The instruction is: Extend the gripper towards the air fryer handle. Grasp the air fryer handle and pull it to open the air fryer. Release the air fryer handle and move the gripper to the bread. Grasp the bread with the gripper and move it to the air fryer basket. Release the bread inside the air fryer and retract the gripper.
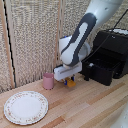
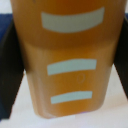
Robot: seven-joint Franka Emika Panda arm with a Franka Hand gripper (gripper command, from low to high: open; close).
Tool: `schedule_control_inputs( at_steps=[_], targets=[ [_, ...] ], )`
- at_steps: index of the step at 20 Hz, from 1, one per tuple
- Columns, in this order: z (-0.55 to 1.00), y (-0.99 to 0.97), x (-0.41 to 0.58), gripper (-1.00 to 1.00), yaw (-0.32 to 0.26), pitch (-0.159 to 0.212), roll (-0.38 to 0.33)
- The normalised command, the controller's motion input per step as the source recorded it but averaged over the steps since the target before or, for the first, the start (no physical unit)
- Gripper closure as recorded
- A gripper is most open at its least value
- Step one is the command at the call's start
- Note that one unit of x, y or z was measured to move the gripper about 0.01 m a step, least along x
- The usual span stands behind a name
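Two dark fingers (image 2: 11, 65) of the gripper (image 1: 69, 80) flank the orange bread (image 2: 70, 60) above the wooden table (image 1: 90, 107) beside the pink cup (image 1: 48, 80), pinching it, as far as I can judge; with the air fryer basket (image 1: 102, 69) pulled open, next comes carrying it there

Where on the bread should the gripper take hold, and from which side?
Across the bread's narrow width, on its two long sides, coming from above. The wrist view shows an oblong orange piece running lengthwise between the dark fingers, which flank both sides. In the exterior view the gripper is already low over the table beside the pink cup; it has closed on the bread.
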Motion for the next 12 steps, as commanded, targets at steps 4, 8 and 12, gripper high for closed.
schedule_control_inputs(
  at_steps=[4,8,12],
  targets=[
    [0.93,0.08,0.204,1.0,-0.127,0.046,-0.019],
    [0.58,-0.05,0.357,1.0,-0.256,0.005,-0.033],
    [0.43,-0.06,0.394,1.0,-0.284,0.0,-0.066]
  ],
)
